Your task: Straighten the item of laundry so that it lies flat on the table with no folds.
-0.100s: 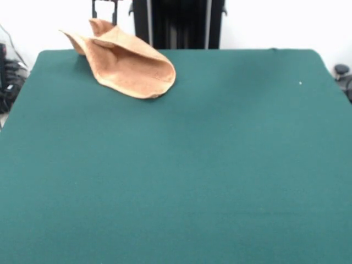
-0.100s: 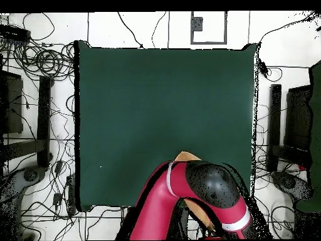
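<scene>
Towel: tan terry, crumpled, folded cone; on green felt tabletop.
Claw: directly above towel's raised corner; fingers open.

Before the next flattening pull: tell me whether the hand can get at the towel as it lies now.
Probably yes. The hand sits directly above the towel at its raised edge, with nothing between them; it is open and does not grip the cloth.

Red arm bent low, gripper pointing down, upper part hidden
</scene>
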`<state>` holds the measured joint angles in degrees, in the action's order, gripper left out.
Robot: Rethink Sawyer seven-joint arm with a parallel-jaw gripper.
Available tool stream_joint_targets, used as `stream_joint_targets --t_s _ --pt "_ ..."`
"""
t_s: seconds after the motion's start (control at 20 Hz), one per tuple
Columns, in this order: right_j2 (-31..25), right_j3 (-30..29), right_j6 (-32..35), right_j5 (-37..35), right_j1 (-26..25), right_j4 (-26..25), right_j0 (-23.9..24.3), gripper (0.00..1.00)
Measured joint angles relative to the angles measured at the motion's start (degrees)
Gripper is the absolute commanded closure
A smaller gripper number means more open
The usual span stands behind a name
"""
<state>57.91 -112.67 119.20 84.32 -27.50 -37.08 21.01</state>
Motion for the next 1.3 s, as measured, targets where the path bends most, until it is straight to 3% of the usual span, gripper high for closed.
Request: stream_joint_targets --t_s 0.3,1.3 --pt "-0.01 -0.56 0.00 -2.14 1.16 -0.33 -1.52 0.00" --pt "-1.87 -4.80 0.00 -17.81 14.79 -13.59 -5.59 0.00"
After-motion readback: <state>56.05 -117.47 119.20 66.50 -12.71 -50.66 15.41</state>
